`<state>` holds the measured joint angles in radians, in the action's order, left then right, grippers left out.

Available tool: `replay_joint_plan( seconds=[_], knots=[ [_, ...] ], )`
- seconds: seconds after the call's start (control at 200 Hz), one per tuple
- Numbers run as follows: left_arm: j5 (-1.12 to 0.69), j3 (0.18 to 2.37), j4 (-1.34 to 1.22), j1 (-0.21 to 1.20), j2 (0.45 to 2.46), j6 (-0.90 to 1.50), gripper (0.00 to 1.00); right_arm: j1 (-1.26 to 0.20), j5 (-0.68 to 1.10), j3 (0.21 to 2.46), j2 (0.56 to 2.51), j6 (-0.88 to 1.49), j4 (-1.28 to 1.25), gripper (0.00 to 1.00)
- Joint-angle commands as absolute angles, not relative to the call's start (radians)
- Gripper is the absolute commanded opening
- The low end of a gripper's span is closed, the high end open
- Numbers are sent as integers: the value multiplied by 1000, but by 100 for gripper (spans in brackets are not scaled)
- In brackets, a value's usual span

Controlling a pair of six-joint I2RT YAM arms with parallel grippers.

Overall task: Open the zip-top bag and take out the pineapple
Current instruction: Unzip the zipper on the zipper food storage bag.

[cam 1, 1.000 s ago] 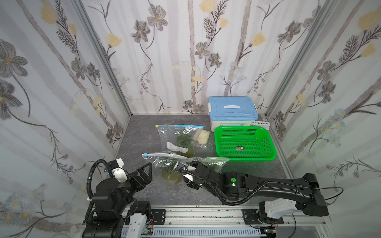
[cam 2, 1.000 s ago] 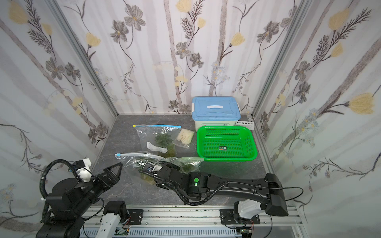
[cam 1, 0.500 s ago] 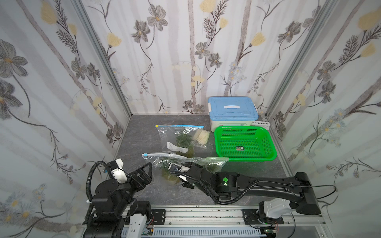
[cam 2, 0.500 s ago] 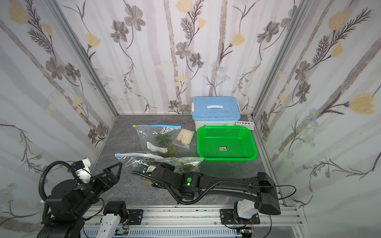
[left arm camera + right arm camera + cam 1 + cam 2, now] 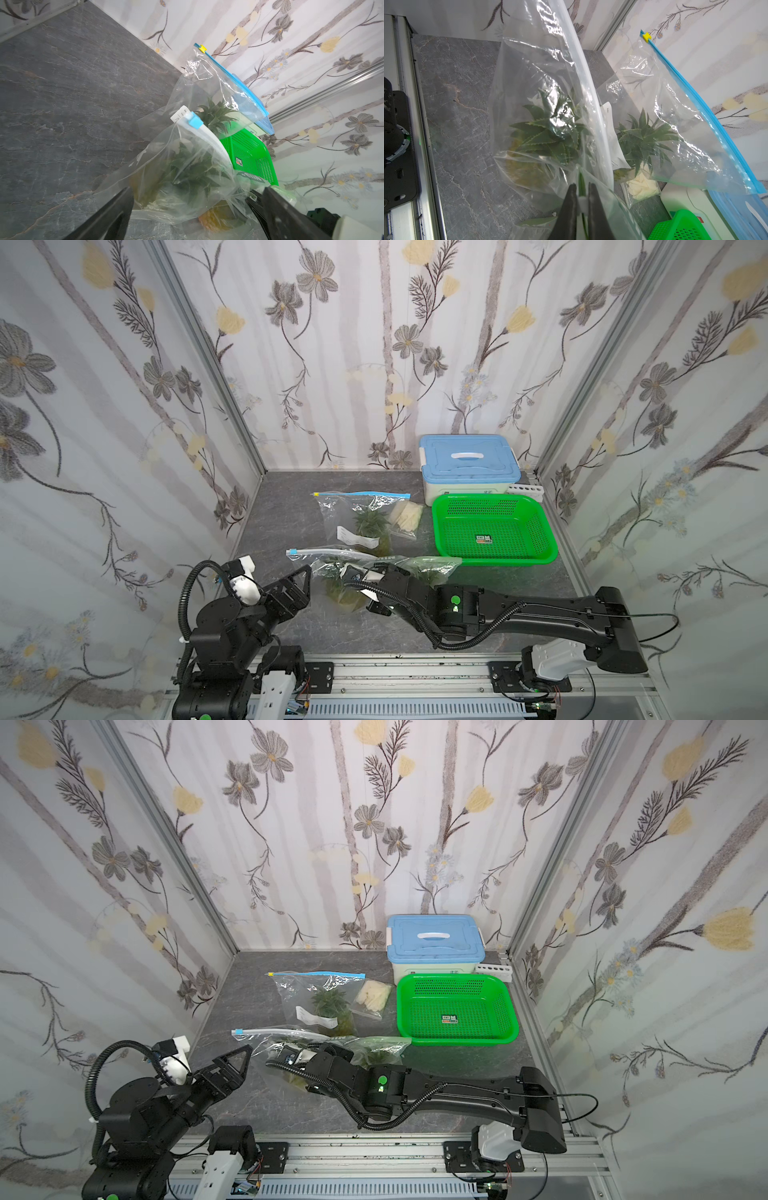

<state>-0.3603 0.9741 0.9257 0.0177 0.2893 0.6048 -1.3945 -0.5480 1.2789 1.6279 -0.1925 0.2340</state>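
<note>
Plastic zip-top bag pinched in right claw | pineapple inside, just beyond it | left claw apart

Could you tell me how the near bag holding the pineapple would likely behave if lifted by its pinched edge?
The bag is thin, crinkled film, so it would probably sag rather than hold shape. The pineapple inside looks bulky and would likely slump downward. The right fingers pinch only film, which might slip.
</note>
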Motion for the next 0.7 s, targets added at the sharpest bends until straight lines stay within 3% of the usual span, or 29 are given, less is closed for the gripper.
replay_joint_plan(
  seconds=[0.0,0.24,0.405,0.595,0.694],
  knots=[
    [-545,961,740,17,329,612,100,-1375,-484,1288,1603,-214,232,8],
    [-805,908,491,17,358,619,99,-1272,-147,1322,1506,-239,327,8],
    [-879,840,286,20,339,685,84,-1219,-8,1338,1488,-244,372,8],
    [-879,808,260,36,368,644,56,-1192,51,1341,1502,-243,382,9],
    [-836,836,350,56,418,555,53,-1181,76,1359,1520,-244,388,9]
  ],
)
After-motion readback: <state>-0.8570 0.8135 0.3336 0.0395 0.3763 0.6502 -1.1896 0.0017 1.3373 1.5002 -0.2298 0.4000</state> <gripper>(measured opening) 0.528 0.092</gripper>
